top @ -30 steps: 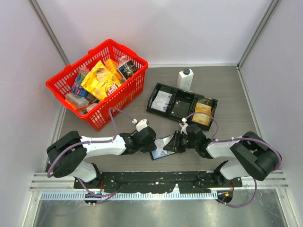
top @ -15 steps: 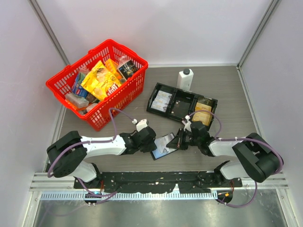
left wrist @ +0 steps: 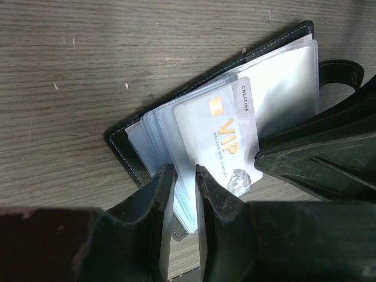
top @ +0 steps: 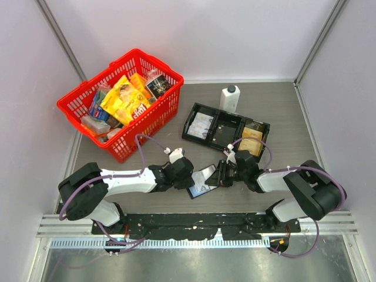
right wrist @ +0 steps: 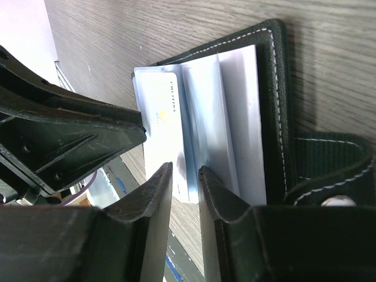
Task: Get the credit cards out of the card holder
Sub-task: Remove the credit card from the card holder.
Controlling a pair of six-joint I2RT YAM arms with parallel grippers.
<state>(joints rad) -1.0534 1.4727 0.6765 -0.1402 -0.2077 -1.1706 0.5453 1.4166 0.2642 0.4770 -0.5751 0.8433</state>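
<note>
The black card holder (top: 200, 187) lies open on the table between my two grippers, its clear sleeves fanned out. A light grey credit card (left wrist: 220, 135) with a gold chip sticks out of the sleeves; it also shows in the right wrist view (right wrist: 161, 111). My left gripper (left wrist: 183, 171) is nearly closed on the near edge of the sleeves. My right gripper (right wrist: 185, 170) is nearly closed over the card's end and a blue sleeve edge. The snap tab (right wrist: 329, 170) hangs at the holder's far side. Both grippers (top: 191, 178) (top: 222, 175) almost meet over the holder.
A long black tray (top: 225, 133) behind the holder holds a light card (top: 202, 124) and a golden card (top: 251, 141). A white bottle (top: 230, 97) stands behind it. A red basket (top: 150, 120) full of packets sits at the back left.
My right gripper has barely moved, and the holder lies as it did before. The left gripper has stayed put.
</note>
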